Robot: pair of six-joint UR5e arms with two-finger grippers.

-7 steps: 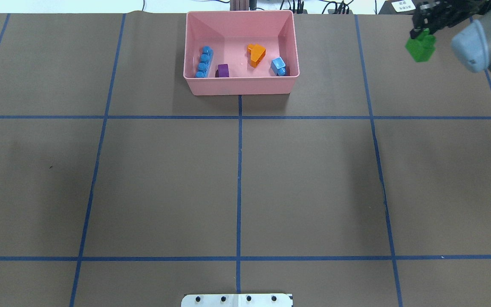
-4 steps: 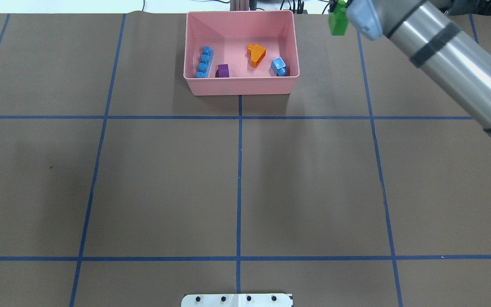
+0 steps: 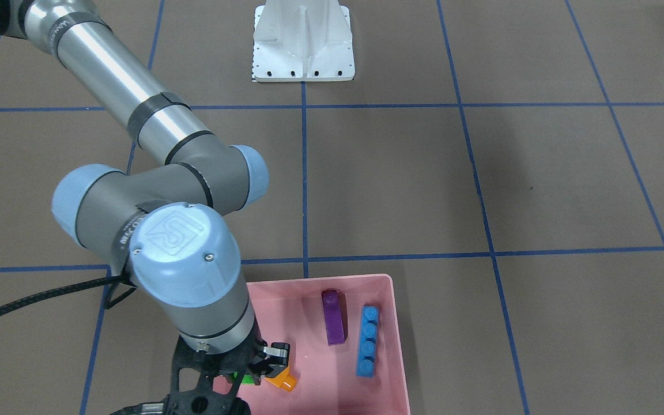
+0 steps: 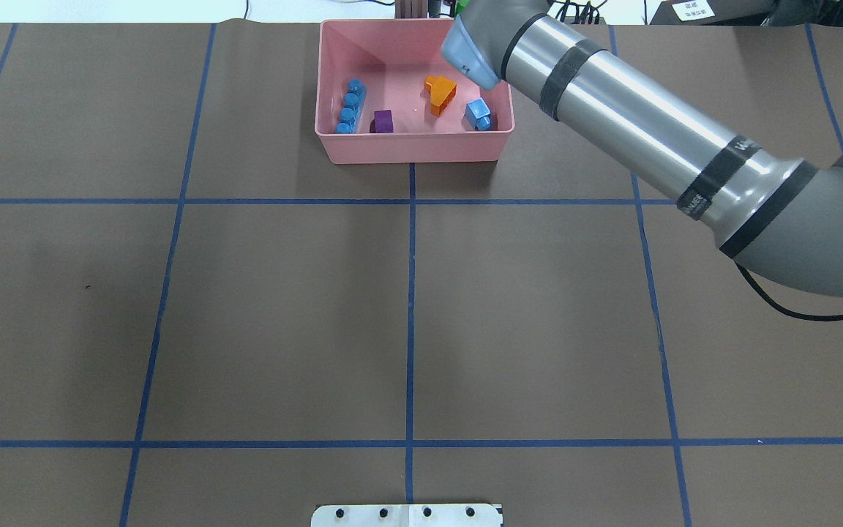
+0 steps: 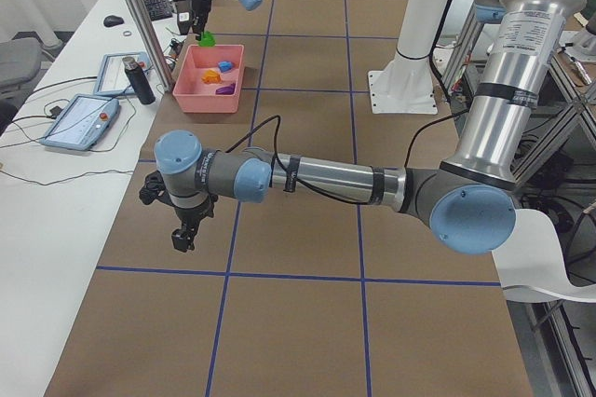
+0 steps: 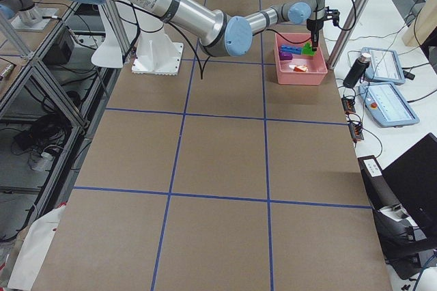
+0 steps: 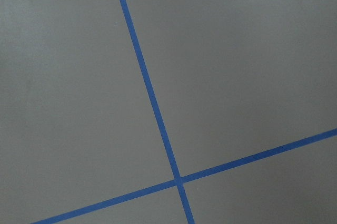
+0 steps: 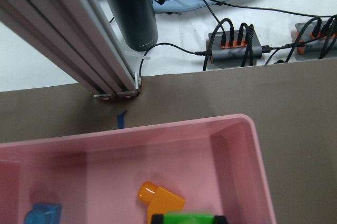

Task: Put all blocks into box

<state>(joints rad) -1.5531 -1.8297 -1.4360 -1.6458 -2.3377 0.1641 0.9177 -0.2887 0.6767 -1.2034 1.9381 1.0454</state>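
Over the box: the right gripper (image 3: 256,370) hangs with its fingers pointing down (the big arm hides most of it in the front view).
Fingers: closed on the green block (image 8: 184,217), with one finger on each side of it.
Green block: it sits right between the fingers, up in the air, above the inside of the box (image 4: 414,155). In the side views it looks higher than the rim.
Long side: it seems to run from finger to finger in the wrist view, but only a thin strip shows, so I am not sure.
Straight down: pink floor, with the orange block (image 8: 160,197) just beside that spot. The green one might bump it when it lands.
Already inside: the orange block, the small blue block (image 4: 478,113), the purple block (image 4: 383,121) and the long blue block (image 4: 349,107).
Next move: I think the fingers only need to open. The green block looks like the last one left outside.
Left gripper (image 5: 183,237): it is well apart from the box, over bare table (image 7: 237,50), so the right arm is the near one. The left fingers are wide open.
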